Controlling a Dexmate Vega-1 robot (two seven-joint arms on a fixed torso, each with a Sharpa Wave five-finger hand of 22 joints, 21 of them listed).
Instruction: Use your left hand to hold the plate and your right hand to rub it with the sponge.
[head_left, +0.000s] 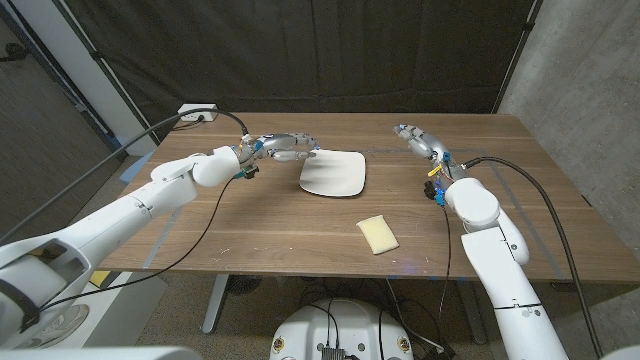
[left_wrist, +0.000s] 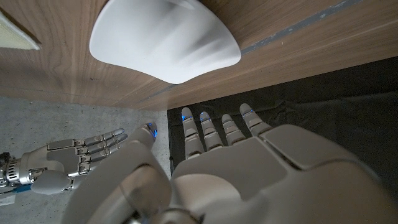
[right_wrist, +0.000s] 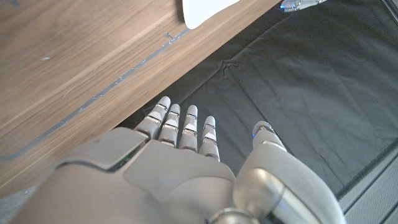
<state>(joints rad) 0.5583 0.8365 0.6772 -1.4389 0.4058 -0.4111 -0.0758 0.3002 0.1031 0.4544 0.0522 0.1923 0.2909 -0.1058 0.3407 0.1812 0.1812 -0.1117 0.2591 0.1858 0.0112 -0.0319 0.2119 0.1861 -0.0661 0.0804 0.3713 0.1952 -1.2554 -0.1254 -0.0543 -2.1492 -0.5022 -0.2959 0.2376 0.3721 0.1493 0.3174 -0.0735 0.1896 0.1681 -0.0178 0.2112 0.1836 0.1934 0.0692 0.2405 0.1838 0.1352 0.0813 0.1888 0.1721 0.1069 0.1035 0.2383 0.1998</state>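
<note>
The left hand (head_left: 283, 148) is hovering just beside the plate (head_left: 335, 174), fingers spread and empty, likely to steady it. The right hand (head_left: 420, 142) is hanging empty, well apart from the sponge (head_left: 377, 234) on the surface (head_left: 250, 220).

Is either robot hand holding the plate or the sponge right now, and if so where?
Neither. The left hand and right hand hold nothing; the plate and sponge lie untouched.

glossy white plate (head_left: 334, 174), matt wooden table (head_left: 250, 220)
</note>
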